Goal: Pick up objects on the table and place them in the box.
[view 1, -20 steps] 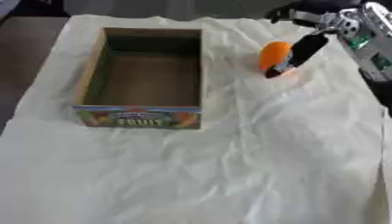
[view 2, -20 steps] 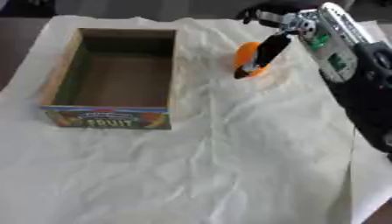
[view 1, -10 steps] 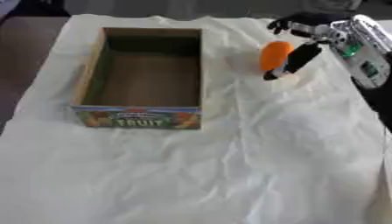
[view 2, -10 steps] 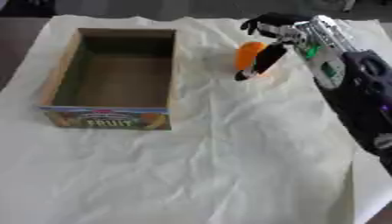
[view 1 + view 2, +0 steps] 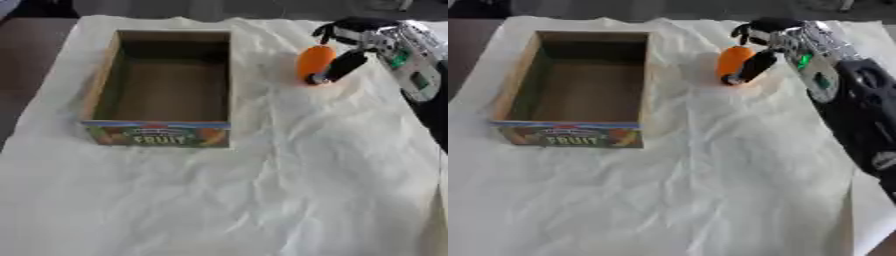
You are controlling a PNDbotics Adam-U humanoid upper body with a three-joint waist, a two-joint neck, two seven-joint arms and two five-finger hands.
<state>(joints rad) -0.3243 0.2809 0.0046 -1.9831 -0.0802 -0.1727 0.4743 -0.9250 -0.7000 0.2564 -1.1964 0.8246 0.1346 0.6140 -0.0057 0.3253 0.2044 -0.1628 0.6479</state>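
A round orange object (image 5: 312, 60) sits on the white cloth, to the right of the box's far end. My right hand (image 5: 363, 34) reaches in from the upper right. Its dark thumb (image 5: 344, 65) lies across the object's right side and its fingers (image 5: 765, 24) are held open above it, so the hand is not shut on the object. The cardboard box (image 5: 101, 75) with a coloured "FRUIT" label on its near wall stands open at the left, with nothing inside it. My left hand shows in neither view.
A creased white cloth (image 5: 262, 190) covers the table. Dark table surface (image 5: 31, 60) shows past its left edge. My right forearm (image 5: 859, 115) runs down the right side of the view.
My right hand has shifted slightly and its fingers are still open above the orange object. The object stays at almost the same spot. The box has not moved.
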